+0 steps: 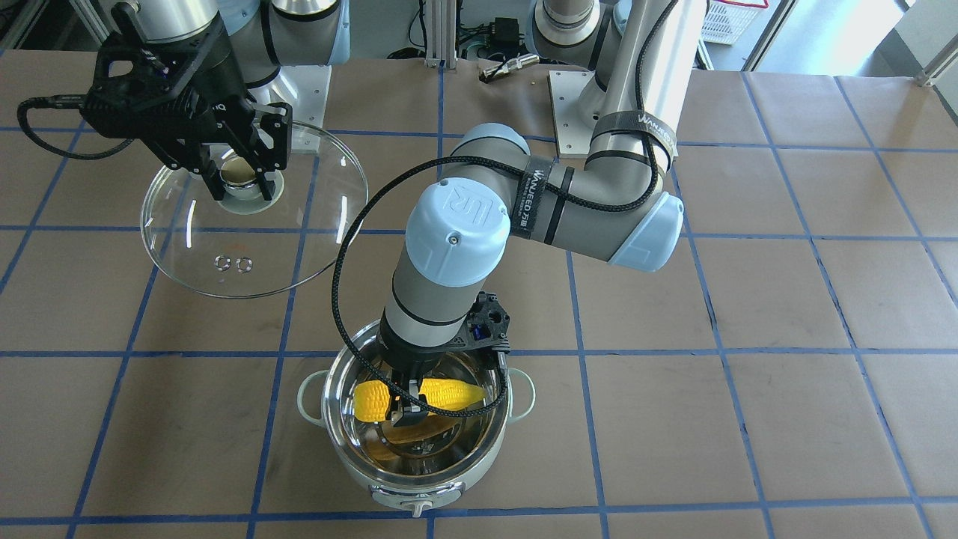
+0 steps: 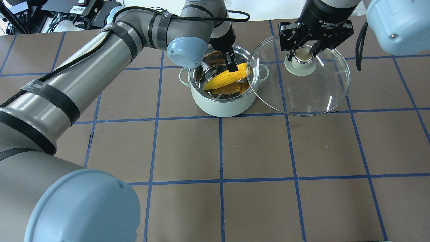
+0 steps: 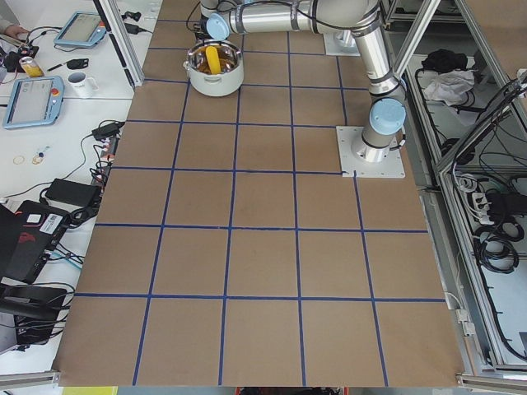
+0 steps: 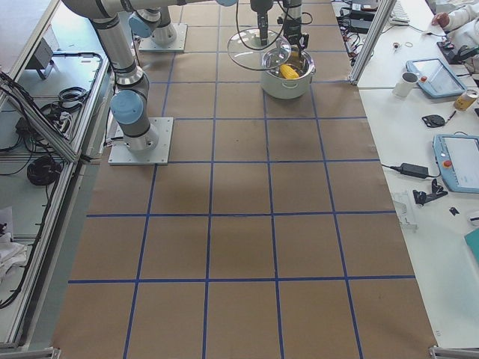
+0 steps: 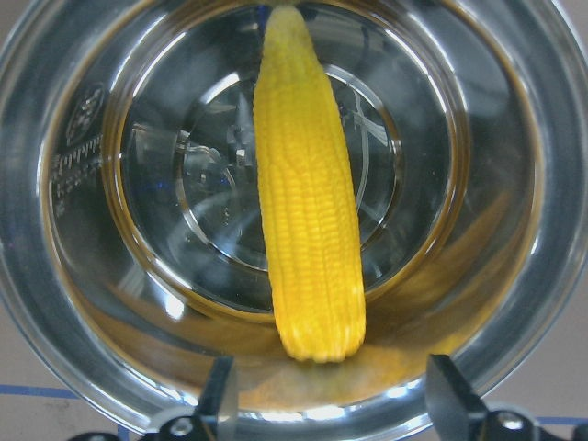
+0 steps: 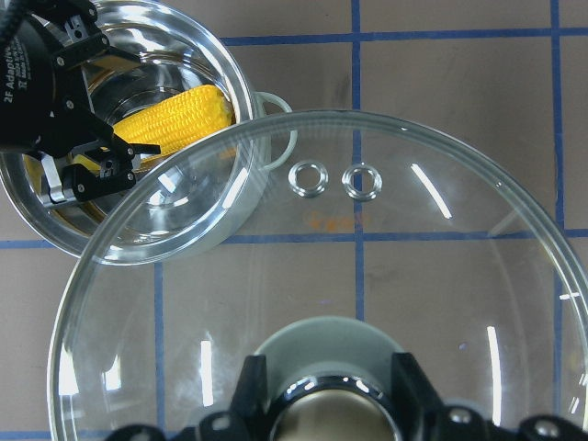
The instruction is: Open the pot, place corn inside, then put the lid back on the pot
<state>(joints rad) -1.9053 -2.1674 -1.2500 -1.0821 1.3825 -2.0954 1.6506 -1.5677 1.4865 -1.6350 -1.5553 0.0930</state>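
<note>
We see a surface (image 2: 255, 148) covered in brown paper and marked into squares by blue tape, with the two arms' white base plates bolted to it. In the side views, white benches run along its far edge, carrying tablets (image 4: 456, 161), a mug (image 3: 80, 82) and loose cables. Aluminium framing and coiled wires stand behind the robot.

The pot (image 2: 221, 104) sits open on the surface, its mint-green wall toward the robot. The corn (image 2: 223, 80) is inside it, spanning almost the whole steel bowl. The left fingers (image 5: 220, 395) hang just above the pot's rim, spread wider than the cob. Its blunt end lies between them but deeper down, and we see no contact.

From overhead, the corn's long axis runs on a diagonal. The pointed tip is toward the robot's left and a little nearer the robot, and the blunt end is toward the robot's right, on the lid's side. In the left wrist view it runs straight away from the fingers, blunt end nearest.

The right fingers (image 6: 411, 386) are clamped on the knob (image 2: 303, 54) of the lid (image 2: 312, 90). The lid is held off the surface beside the pot on the robot's right. Its glass edge overlaps the pot's rim in the overhead view.
</note>
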